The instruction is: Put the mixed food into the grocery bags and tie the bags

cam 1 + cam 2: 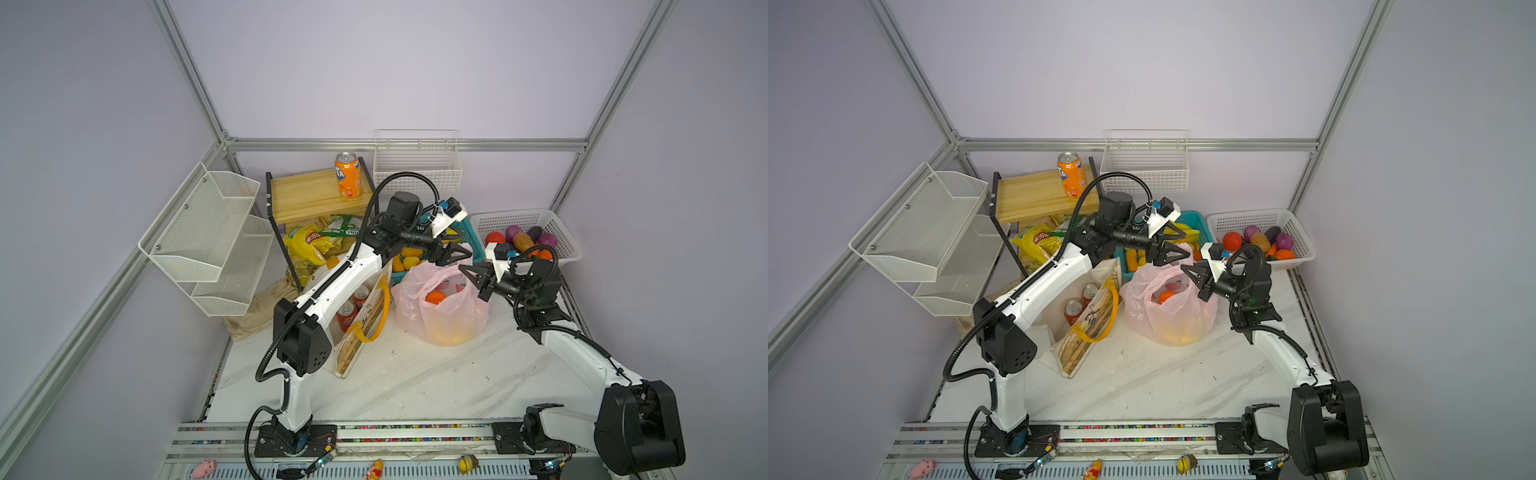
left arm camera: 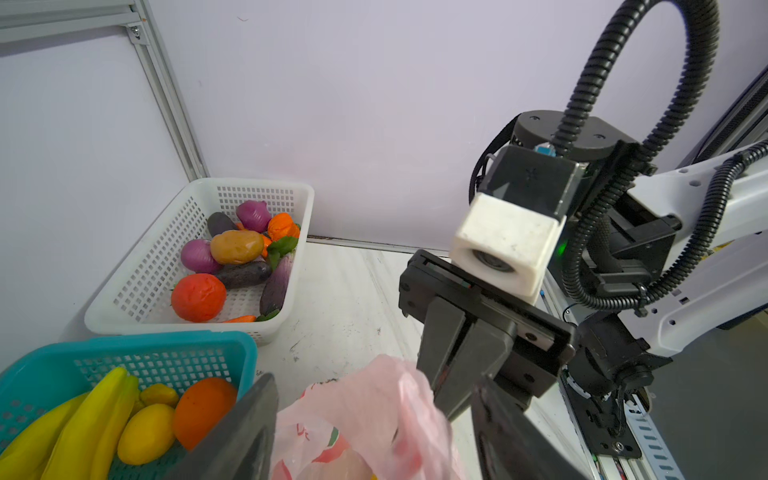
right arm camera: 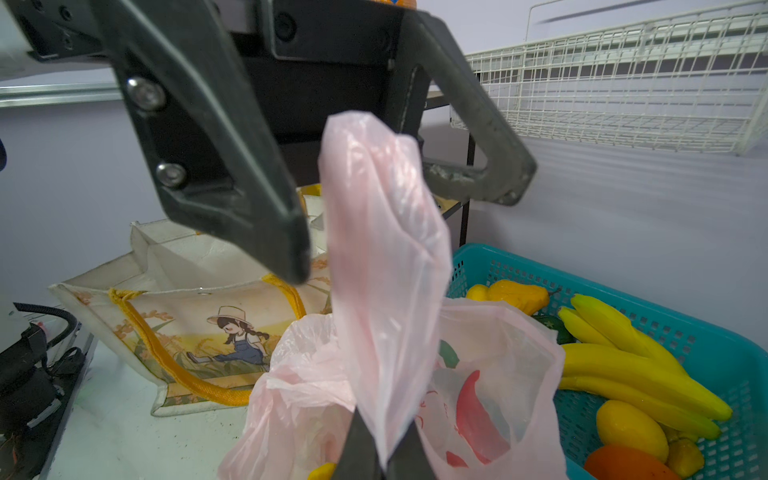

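Two cans [image 1: 345, 313] in tote [image 1: 351, 357], both top views only, lettering illegible; right fingers [image 2: 442, 345] clenched on bag [image 1: 440, 320]; left fingers [image 3: 216, 166] released.

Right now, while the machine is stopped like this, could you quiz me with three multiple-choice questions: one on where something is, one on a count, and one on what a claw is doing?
1. Where does the orange soda can stand?
A) in a basket
B) on the wooden shelf
C) on the tabletop

2. How many red cola cans sit in the canvas tote?
A) two
B) none
C) five

3. What is the right claw doing?
A) gaping wide open
B) gripping a banana
C) pinched shut on the pink bag handle

Answers:
1 B: it stands upright on the shelf top at the back.
2 A: both top views show two can tops side by side inside the tote.
3 C: the right wrist view shows its tips closed on the pink strip.
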You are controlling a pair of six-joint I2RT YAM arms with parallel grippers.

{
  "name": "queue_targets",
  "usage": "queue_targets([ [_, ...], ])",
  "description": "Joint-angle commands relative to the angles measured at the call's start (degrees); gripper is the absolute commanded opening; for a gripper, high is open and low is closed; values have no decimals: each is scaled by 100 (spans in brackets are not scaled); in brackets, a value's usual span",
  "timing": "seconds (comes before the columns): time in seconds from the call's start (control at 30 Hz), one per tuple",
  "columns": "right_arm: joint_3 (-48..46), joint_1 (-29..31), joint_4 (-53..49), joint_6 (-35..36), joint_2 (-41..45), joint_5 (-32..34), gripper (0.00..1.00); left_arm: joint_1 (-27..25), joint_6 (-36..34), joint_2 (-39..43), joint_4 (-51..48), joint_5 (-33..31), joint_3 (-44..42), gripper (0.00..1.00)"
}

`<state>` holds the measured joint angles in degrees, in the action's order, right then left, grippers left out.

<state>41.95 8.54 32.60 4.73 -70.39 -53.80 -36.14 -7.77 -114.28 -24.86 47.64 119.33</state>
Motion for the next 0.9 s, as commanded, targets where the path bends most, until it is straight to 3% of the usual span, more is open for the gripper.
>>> queue_targets([
  [0.0,-82,39,-8,38,85,-91,0,-86,289,39,205,203,631,63],
  [0.17,-65,51,-111,63,87,-2,0,-86,215,48,194,167,534,41],
  [0.33,-98,45,-143,21,157,179,0,-67,-65,188,45,56,292,8],
  [0.4,-171,47,-68,-89,208,248,0,-35,-210,410,39,-82,-121,0],
  [0.6,-216,45,-59,-511,222,424,1,-1,48,1243,1322,-556,-1813,0],
  [0.87,-363,44,100,-873,277,524,7,6,669,1617,2490,-872,-2839,0],
])
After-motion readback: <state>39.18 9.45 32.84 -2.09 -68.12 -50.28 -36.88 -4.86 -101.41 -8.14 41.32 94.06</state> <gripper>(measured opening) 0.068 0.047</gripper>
